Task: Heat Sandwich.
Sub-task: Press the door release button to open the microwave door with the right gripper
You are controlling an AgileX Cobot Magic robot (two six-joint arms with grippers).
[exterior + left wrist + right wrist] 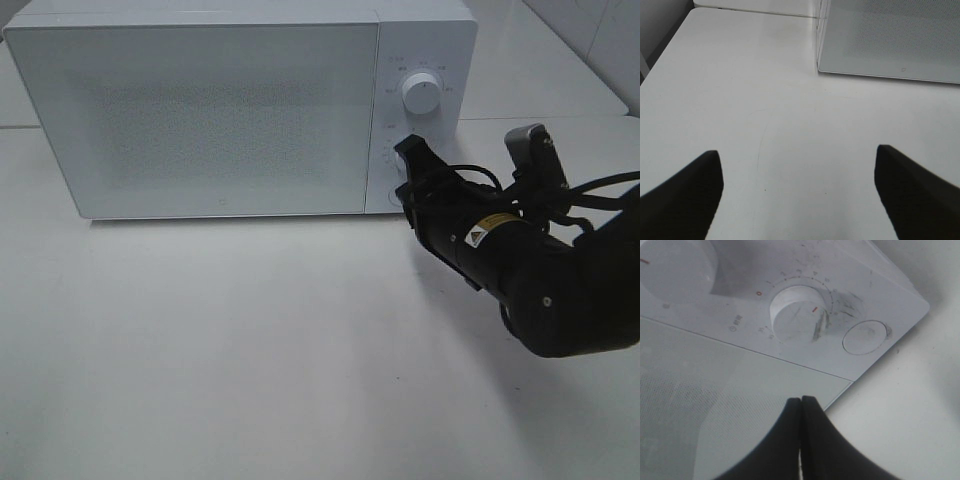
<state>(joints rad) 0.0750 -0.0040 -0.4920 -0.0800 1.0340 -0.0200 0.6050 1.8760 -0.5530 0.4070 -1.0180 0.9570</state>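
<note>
The sandwich is out of view; the white microwave (220,110) stands at the back of the table with its door closed. My right gripper (407,150) is shut with nothing in it, its tips just in front of the control panel. In the right wrist view the shut right gripper (801,401) sits a little short of the lower dial (797,315) and the round button (865,337). My left gripper (797,165) is open and empty above the bare table, short of the microwave's corner (865,45). It does not show in the exterior high view.
The upper dial (422,93) sits above the right gripper on the panel. The white table (250,350) spreads out in front of the microwave. A seam and the table's edge (670,45) lie near the left gripper.
</note>
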